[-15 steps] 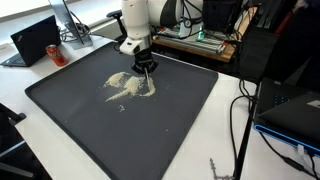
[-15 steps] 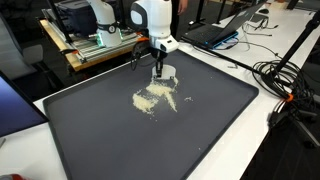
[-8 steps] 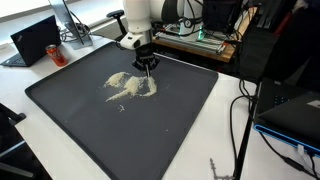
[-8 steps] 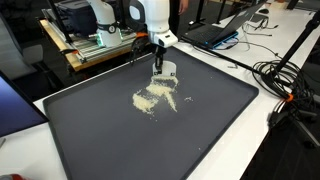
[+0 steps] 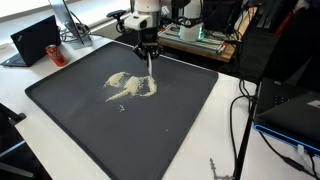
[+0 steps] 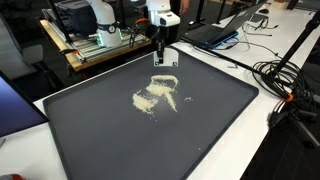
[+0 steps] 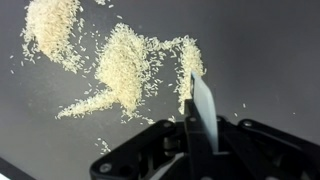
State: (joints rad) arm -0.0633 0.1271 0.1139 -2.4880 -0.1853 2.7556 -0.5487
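A pile of pale grains (image 5: 128,86) lies scattered on a large dark mat (image 5: 180,130); it shows in both exterior views (image 6: 155,95) and fills the upper left of the wrist view (image 7: 125,65). My gripper (image 5: 148,55) hangs above the mat's far side, just beyond the pile (image 6: 159,52). It is shut on a thin flat pale blade (image 7: 203,110) that points down toward the right end of the grains. The blade's tip (image 5: 151,70) is lifted off the mat, apart from the grains.
A black laptop (image 5: 35,40) sits beyond the mat's corner. A bench with electronics (image 5: 200,40) stands behind the arm. Cables (image 6: 285,80) and another laptop (image 6: 225,30) lie beside the mat on the white table.
My gripper has risen and moved toward the mat's far edge with the blade, lifting it off the grain pile. The grains look unchanged.
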